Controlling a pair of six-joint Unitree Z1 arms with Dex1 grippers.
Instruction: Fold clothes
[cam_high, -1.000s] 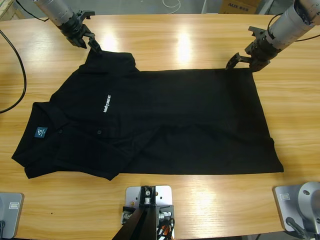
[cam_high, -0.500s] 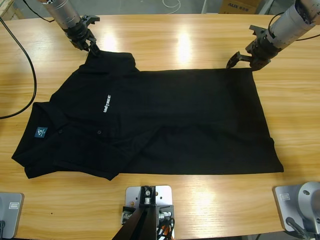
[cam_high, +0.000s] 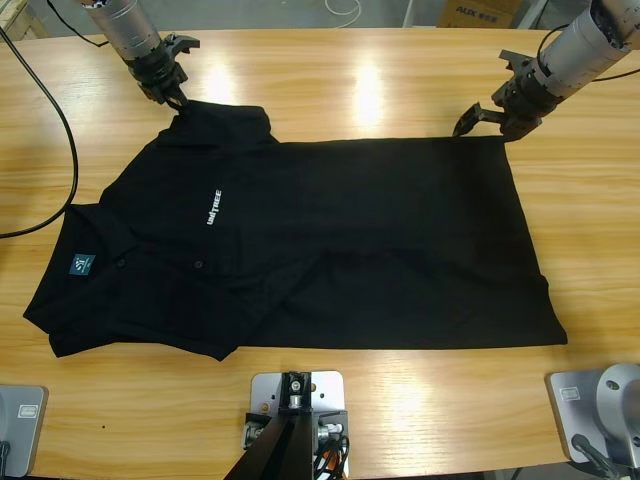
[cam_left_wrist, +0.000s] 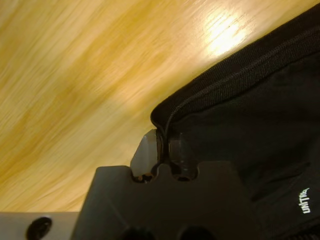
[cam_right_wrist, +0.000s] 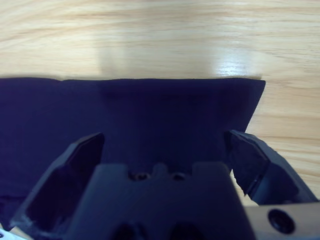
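The black polo shirt lies flat on the wooden table, with its collar and teal label to the left and its hem to the right. White chest lettering faces up. My left gripper is at the far sleeve's corner. In the left wrist view the left gripper is shut on the stitched sleeve edge. My right gripper hovers open over the hem's far corner. In the right wrist view the right gripper has its jaws spread either side of the shirt's corner.
A black cable loops across the table's left end. A cardboard box and a white cord lie beyond the far edge. Bare wood runs along the far side between the two arms and along the near edge.
The left gripper has turned slightly and closed on the sleeve corner, which it stood beside before. The right gripper and the shirt's body have stayed put.
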